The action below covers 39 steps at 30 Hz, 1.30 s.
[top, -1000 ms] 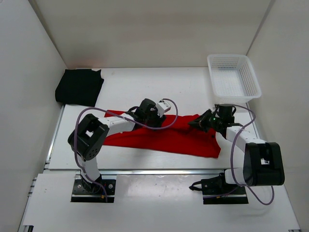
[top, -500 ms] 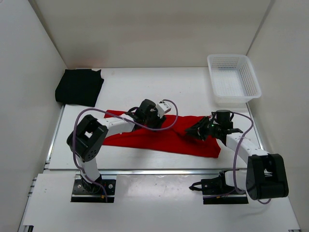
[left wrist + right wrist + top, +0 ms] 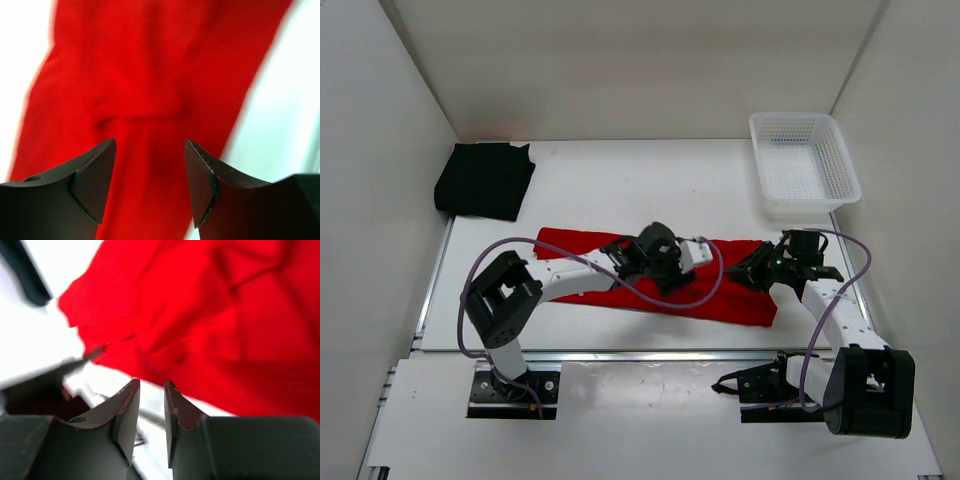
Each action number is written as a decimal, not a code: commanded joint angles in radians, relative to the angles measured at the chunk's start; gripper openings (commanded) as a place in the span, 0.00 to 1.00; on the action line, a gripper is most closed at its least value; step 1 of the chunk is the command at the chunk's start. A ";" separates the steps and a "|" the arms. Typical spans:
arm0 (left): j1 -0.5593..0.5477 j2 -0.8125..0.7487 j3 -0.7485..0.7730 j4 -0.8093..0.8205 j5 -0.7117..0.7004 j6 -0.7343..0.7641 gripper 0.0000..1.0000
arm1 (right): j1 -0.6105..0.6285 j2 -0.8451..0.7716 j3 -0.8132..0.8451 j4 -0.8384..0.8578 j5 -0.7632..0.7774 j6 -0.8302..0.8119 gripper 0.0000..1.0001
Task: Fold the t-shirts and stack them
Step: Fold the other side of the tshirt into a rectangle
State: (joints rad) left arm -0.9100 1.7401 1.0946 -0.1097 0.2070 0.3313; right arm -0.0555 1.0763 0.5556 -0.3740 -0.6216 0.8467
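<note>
The red t-shirt point(image 3: 735, 300) lies as a long folded strip across the middle of the table, also filling the left wrist view point(image 3: 150, 75) and the right wrist view point(image 3: 210, 315). My left gripper point(image 3: 665, 272) point(image 3: 150, 145) hovers over the strip's middle, open, with only cloth below it. My right gripper point(image 3: 752, 272) point(image 3: 151, 382) sits at the strip's right end, jaws a narrow gap apart, nothing between them. The black t-shirt point(image 3: 485, 180) lies folded at the back left corner.
A white mesh basket point(image 3: 805, 172) stands at the back right. White walls close in the table point(image 3: 620, 180) on three sides. The left arm's purple cable point(image 3: 710, 285) loops over the red cloth.
My left gripper slid right along the red t-shirt and opened wider. My right gripper went from shut to slightly open and shifted right, still over the cloth.
</note>
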 commanded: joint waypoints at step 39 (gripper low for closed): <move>-0.064 -0.016 -0.070 0.157 -0.093 -0.095 0.75 | 0.082 0.315 0.050 0.037 0.189 -0.232 0.24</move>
State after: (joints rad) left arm -0.9806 1.7447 1.0348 0.0376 0.1158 0.2317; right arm 0.0204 1.4052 0.6212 -0.3557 -0.4206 0.6022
